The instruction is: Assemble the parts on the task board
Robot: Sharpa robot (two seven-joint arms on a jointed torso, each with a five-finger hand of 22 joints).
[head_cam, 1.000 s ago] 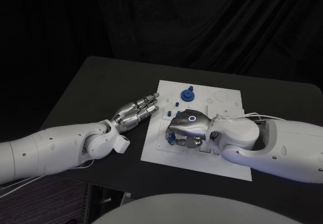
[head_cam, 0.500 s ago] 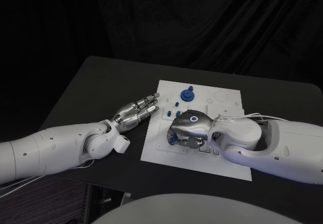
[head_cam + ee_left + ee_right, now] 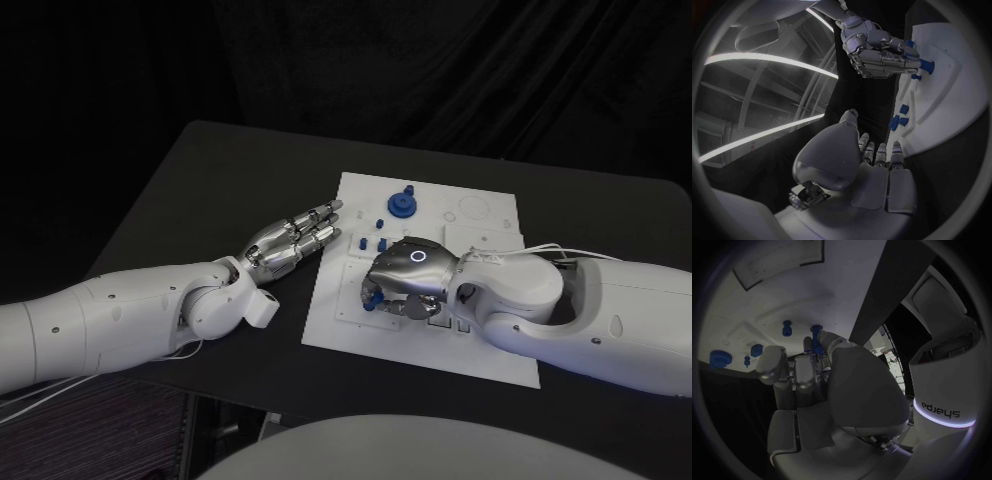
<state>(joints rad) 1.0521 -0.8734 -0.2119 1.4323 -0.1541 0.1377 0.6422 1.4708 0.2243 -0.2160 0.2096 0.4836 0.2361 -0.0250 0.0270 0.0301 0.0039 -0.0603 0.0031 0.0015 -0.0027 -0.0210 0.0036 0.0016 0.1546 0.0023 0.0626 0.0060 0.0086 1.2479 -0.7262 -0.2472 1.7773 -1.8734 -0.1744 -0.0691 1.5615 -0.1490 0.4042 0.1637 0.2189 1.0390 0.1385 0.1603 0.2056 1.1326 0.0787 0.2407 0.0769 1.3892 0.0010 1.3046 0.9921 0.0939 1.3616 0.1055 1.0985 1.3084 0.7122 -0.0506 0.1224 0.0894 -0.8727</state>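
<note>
- We see the right hand (image 3: 408,278) on the task board (image 3: 490,352), fingers pinching a blue part (image 3: 816,335)
- At the board's nine o'clock, our left hand (image 3: 293,240) hovers released, fingers straight

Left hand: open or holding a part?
Open. The left hand hovers over the black table beside the board, fingers stretched out and nothing in them; its wrist view shows the same.
</note>
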